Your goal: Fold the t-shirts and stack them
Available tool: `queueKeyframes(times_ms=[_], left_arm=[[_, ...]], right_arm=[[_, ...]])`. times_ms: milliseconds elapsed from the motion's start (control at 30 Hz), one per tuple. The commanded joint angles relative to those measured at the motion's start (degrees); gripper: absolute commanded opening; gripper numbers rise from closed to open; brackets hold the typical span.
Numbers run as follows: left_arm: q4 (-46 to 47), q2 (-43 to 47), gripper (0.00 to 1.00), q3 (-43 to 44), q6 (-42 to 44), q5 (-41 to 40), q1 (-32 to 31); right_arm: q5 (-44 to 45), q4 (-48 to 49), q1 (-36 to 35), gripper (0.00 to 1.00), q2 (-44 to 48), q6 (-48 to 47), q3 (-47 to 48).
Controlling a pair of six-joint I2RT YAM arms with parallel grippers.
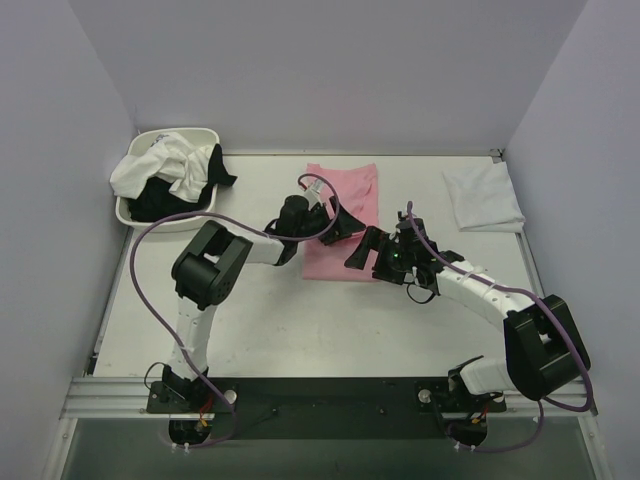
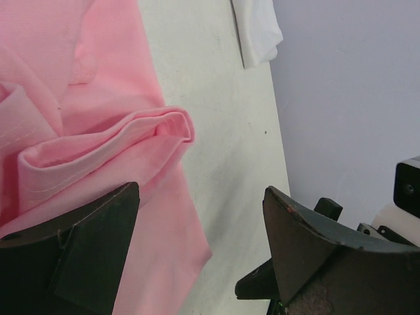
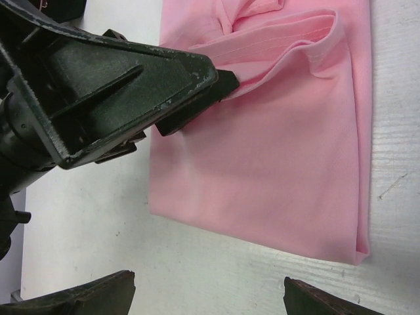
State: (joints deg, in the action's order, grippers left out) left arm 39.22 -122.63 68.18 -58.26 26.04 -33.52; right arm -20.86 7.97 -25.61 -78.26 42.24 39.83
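Note:
A light pink t-shirt (image 1: 345, 205) lies partly folded in the middle of the table, with a raised fold (image 2: 131, 141) along its edge. My left gripper (image 1: 338, 226) is open and empty, low over the shirt's right side, one finger (image 2: 79, 249) over the pink cloth. My right gripper (image 1: 362, 250) is open and empty over the shirt's near right corner (image 3: 289, 157), facing the left gripper (image 3: 118, 85). A folded white t-shirt (image 1: 483, 197) lies at the back right. White and black t-shirts (image 1: 175, 170) are heaped in the basin.
A white oval basin (image 1: 135, 213) stands at the back left by the wall. Lilac walls close in the table on three sides. The white shirt also shows at the top of the left wrist view (image 2: 257, 29).

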Motion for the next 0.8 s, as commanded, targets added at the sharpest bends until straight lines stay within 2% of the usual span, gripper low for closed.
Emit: queueKeyframes(times_ms=[0,367,767], left_arm=[[-0.5,-2.0,0.85,2.7,0.8,1.4,0.9],[-3.5,-6.9,0.85,10.2,3.6,2.6,3.0],[-7.0,-14.9,0.85,25.5,4.4,5.2,6.4]], right_arm=[[0.1,2.0,-0.3,0.97,0.4,0.3,-0.5],[-0.1,2.4,-0.5,0.97,0.2,0.2,-1.3],[1.3,1.4,-2.7,0.97,-0.1,0.0,-1.1]])
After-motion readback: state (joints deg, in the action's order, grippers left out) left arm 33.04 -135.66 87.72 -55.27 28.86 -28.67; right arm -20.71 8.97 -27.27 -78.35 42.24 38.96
